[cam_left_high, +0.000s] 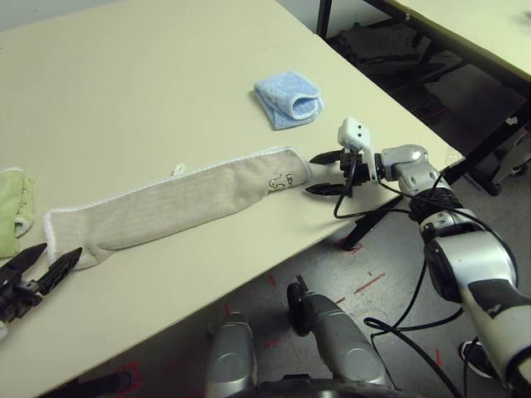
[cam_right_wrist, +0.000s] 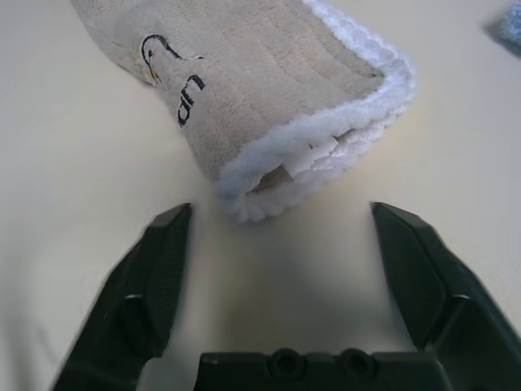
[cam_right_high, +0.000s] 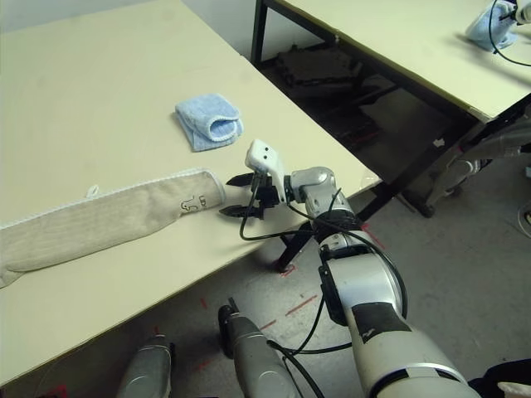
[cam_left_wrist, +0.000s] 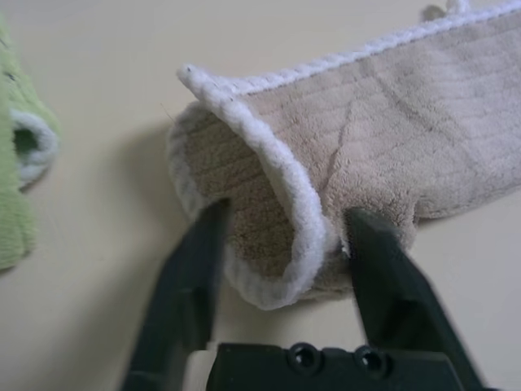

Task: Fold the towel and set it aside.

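Observation:
The towel (cam_left_high: 174,207) lies on the table (cam_left_high: 124,91) as a long beige strip, folded lengthwise, with white edging. Its embroidered logo (cam_right_wrist: 171,77) is near the right end. My left gripper (cam_left_high: 62,249) sits at the strip's left end. In the left wrist view its fingers (cam_left_wrist: 191,277) stand open on either side of the curled end (cam_left_wrist: 277,212), touching the cloth without squeezing it. My right gripper (cam_left_high: 310,174) is open at the right end. The layered end (cam_right_wrist: 309,155) lies just ahead of its fingertips, apart from them.
A small folded light-blue towel (cam_left_high: 288,98) lies behind the strip's right end. A lime-green towel (cam_left_high: 10,211) sits at the left edge, close to my left gripper. The table's front edge runs just below the strip. A second table (cam_left_high: 465,25) stands at the back right.

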### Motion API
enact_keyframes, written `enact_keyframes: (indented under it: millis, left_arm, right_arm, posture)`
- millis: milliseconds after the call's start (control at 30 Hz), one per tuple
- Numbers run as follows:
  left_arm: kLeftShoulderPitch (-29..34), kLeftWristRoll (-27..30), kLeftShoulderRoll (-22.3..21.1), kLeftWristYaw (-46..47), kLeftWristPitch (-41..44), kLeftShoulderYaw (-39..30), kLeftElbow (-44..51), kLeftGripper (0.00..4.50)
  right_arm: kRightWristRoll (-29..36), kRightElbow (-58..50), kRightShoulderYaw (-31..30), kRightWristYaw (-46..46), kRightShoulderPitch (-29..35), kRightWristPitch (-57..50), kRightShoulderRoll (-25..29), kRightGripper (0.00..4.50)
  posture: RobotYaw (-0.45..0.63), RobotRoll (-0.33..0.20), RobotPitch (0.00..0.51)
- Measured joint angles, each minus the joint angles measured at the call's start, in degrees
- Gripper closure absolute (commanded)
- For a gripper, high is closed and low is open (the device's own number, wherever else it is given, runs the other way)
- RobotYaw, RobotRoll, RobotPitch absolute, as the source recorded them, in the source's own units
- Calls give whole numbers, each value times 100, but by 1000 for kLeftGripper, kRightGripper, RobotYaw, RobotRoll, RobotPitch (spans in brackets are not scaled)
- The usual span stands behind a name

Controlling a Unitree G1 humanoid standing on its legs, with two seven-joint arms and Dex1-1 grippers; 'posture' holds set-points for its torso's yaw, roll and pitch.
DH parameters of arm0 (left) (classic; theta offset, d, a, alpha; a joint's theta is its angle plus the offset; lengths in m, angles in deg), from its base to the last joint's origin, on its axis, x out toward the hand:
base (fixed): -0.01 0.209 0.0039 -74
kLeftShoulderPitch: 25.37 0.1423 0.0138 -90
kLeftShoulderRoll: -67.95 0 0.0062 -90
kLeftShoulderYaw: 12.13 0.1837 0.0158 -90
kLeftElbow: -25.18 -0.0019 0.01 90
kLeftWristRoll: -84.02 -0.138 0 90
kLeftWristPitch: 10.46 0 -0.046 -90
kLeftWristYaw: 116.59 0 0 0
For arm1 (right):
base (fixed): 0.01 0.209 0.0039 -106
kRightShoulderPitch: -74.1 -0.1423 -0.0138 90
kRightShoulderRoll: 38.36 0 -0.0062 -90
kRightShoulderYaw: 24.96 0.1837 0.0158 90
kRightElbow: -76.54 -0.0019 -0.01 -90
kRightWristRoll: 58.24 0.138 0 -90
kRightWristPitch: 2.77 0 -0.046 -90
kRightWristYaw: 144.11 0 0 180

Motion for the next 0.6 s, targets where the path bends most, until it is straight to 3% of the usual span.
enact_keyframes:
  millis: [167, 333, 600]
  left_arm:
    - [84, 88, -13, -64, 7, -1, -28, 4438]
    - [228, 147, -14, -91, 7, -18, -54, 4500]
    - [342, 164, -84, -157, -25, -56, -177, 4500]
  right_arm:
    - [58, -19, 6, -5, 1, -140, -27, 2694]
    - [177, -27, 17, -16, 1, -183, -90, 4382]
    - [207, -33, 11, -86, 1, -154, -39, 4451]
  posture:
    - [16, 0, 234]
    - [16, 0, 232]
    - [9, 0, 231]
